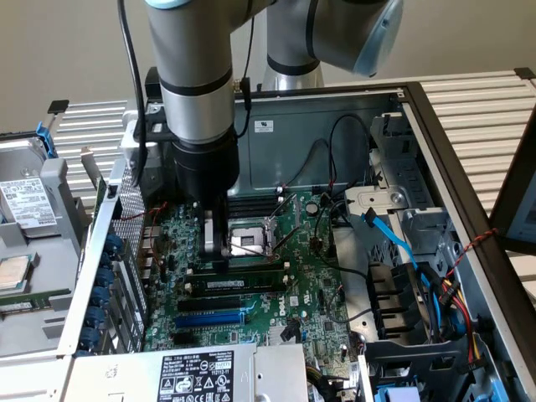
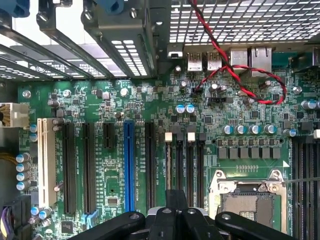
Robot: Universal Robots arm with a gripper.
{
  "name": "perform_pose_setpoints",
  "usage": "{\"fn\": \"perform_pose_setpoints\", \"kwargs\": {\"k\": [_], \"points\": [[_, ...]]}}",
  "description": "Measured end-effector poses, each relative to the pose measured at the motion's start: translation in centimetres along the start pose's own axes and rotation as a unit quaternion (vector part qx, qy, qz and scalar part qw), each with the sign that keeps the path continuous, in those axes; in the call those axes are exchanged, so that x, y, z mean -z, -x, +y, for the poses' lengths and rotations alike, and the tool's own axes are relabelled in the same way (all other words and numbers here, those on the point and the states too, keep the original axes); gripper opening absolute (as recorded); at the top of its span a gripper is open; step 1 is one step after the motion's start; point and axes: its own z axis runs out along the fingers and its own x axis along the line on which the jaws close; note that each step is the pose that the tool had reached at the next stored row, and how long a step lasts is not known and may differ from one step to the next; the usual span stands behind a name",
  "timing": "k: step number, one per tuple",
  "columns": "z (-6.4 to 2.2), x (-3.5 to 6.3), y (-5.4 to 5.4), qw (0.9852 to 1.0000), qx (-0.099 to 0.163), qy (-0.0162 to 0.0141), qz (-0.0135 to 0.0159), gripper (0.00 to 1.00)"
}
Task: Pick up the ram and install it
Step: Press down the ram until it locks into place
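Reaching down into the open computer case [image 1: 435, 134] in the exterior view, the grey robot arm [image 1: 194, 75] sets its hand [image 1: 216, 251] on the green motherboard [image 1: 314, 289] at centre frame. Its fingers are pressed together with nothing clamped between them. The ram [image 1: 239, 283] stands on edge just below the fingertips in the frame, a long dark-chipped stick with a white sticker. It runs parallel to the blue expansion slot [image 1: 209, 319], with one black slot between them. I cannot tell if the hand touches it or if it is fully seated. This view also takes in the silver CPU socket [image 1: 251, 243] right of the hand, a blue cable [image 1: 394, 239] at the right, and a hard drive [image 1: 25, 205] on the bench at far left.

From the wrist view the hand [image 2: 175, 212] sits at the bottom centre, fingers closed. Directly beyond them lie the black memory slots [image 2: 184, 165] with white end clips. The blue expansion slot [image 2: 129, 165] lies to their left, the CPU socket [image 2: 247, 197] at lower right, and a twisted red-and-black wire [image 2: 235, 75] at the upper right. Which slot carries the stick I cannot tell here.
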Motion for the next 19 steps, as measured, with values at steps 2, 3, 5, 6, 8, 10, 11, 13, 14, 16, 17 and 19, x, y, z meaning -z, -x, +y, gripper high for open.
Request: {"fn": "perform_pose_setpoints", "kwargs": {"k": [2,3,5,6,8,10,11,13,14,16,17,19], "points": [[0.04,-0.08,0.0,1.0000,0.000,-0.0032,-0.0002,0.10],[0.05,-0.13,0.0,1.0000,0.000,-0.0049,-0.0003,0.10],[0.07,-0.21,0.0,1.0000,0.000,-0.0080,-0.0005,0.10],[0.08,-0.22,0.0,1.0000,0.000,-0.0083,-0.0005,0.10],[0.09,-0.72,0.0,1.0000,0.000,-0.0085,-0.0014,0.10],[0.08,-0.71,0.0,1.0000,0.000,-0.0085,-0.0021,0.10],[0.08,-0.58,0.0,1.0000,0.000,-0.0090,-0.0030,0.10],[0.06,0.21,0.0,1.0000,0.000,-0.0088,-0.0030,0.10],[0.07,0.68,0.0,1.0000,0.000,-0.0086,-0.0029,0.10],[0.05,1.45,-0.1,1.0000,0.000,-0.0085,-0.0032,0.10],[0.04,1.61,-0.1,1.0000,0.000,-0.0084,-0.0040,0.10],[0.00,1.64,-0.2,1.0000,0.000,-0.0084,-0.0043,0.10]]}}
